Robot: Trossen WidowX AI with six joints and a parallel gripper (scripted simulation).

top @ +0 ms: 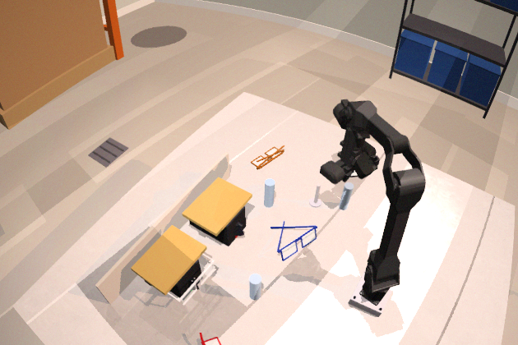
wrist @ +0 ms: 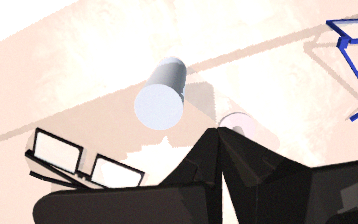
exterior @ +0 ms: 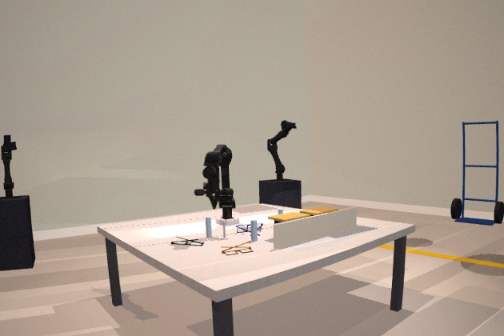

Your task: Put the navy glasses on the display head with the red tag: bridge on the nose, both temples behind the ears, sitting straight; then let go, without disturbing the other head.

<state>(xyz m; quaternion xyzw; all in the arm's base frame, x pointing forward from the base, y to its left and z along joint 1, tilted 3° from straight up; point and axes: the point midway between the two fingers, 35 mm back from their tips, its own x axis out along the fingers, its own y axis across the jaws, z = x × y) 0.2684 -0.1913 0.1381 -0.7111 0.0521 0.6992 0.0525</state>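
The navy glasses (top: 295,240) (exterior: 245,228) lie open on the table; one corner shows in the wrist view (wrist: 347,37). The display heads are dark blocks under yellow boards. The nearer-centre head (top: 234,230) shows a small red tag; the other head (top: 188,281) stands left of it. My gripper (wrist: 216,136) (exterior: 227,215) is shut and empty. It points down above a small white peg stand (top: 316,198) (wrist: 239,121), well behind the navy glasses.
Pale cylinders (top: 269,192) (top: 346,195) (wrist: 162,97) (top: 255,286) stand around. Orange glasses (top: 267,157) (exterior: 237,249) lie at the back, black glasses (exterior: 187,242) (wrist: 85,162) beside the arm, and red glasses (top: 210,340) at the front edge. A beige panel (exterior: 315,230) stands behind the heads.
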